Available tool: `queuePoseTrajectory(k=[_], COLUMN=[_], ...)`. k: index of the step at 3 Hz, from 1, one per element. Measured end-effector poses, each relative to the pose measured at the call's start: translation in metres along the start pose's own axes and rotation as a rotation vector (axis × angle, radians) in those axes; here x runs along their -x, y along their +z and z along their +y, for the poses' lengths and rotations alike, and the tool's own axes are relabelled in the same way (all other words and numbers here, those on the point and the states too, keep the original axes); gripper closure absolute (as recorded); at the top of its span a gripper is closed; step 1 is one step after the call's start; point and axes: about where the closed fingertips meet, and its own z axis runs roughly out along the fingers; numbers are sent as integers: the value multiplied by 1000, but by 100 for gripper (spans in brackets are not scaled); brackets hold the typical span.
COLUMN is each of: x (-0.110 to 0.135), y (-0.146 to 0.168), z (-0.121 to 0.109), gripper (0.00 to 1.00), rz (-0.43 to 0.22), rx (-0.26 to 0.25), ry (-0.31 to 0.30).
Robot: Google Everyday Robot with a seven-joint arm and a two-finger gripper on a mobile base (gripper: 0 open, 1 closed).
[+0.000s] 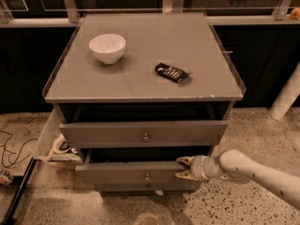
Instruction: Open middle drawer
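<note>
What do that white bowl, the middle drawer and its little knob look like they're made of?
The white bowl looks glossy, probably ceramic. The middle drawer seems matte grey painted wood, judging by its flat, dull front. Its knob is small and shiny, likely metal. The end effector sits at the drawer's right end.

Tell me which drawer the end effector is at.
The middle drawer, second front down: the end effector is at its right end, and it sticks out farther than the top drawer above.
</note>
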Motion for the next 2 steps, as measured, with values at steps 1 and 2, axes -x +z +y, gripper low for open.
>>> queuePoseTrajectory(k=[1, 2], x=[-6, -12], y=[1, 0], z=[5, 12], gripper=[11, 15], rz=[-13, -34], rx=[12, 27], ry=[19, 46])
